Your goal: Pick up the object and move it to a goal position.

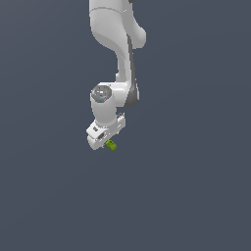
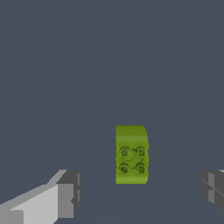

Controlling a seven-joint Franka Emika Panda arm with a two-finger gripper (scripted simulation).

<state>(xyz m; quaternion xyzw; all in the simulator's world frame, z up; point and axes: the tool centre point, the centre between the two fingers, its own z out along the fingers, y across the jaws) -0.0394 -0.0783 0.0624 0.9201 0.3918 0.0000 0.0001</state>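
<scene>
The white arm (image 1: 120, 54) reaches down from the twelve o'clock edge of the exterior view and ends in the hand (image 1: 106, 142), which hangs low over the plain dark grey worktop (image 1: 196, 196). The lime-green block (image 1: 111, 145) sits at about the four o'clock corner of the hand in that view, just beside its underside; whether it rests on the worktop or touches the hand is hard to judge from there. In the wrist view the block (image 2: 131, 154) lies on the worktop (image 2: 109, 65) with four small studs facing up and a smooth sloped face at one end. The two grey fingertips (image 2: 70, 192) stand far apart on either side of it, so the hand (image 2: 140, 192) is spread wide, with clear gaps between each fingertip and the block. Nothing is gripped.
</scene>
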